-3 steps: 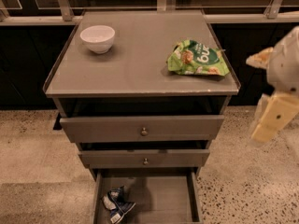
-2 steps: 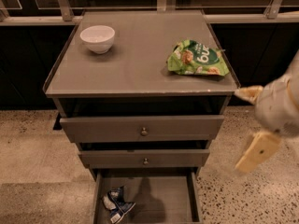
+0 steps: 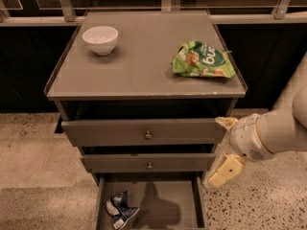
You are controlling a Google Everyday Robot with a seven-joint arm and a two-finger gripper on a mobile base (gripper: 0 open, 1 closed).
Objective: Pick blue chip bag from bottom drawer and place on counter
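Jaws spread, the robot's gripper (image 3: pixel 223 147) hovers right of the drawer fronts, apparently lining up for the blue chip bag (image 3: pixel 120 210) lying near-left in the open bottom drawer (image 3: pixel 168 202), beneath the bench (image 3: pixel 144 66) that holds a bowl (image 3: pixel 100 39) and green bag (image 3: pixel 204 60).

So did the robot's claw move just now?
Yes. The gripper moved down and to the left, from out beside the counter to close beside the right end of the middle drawer.
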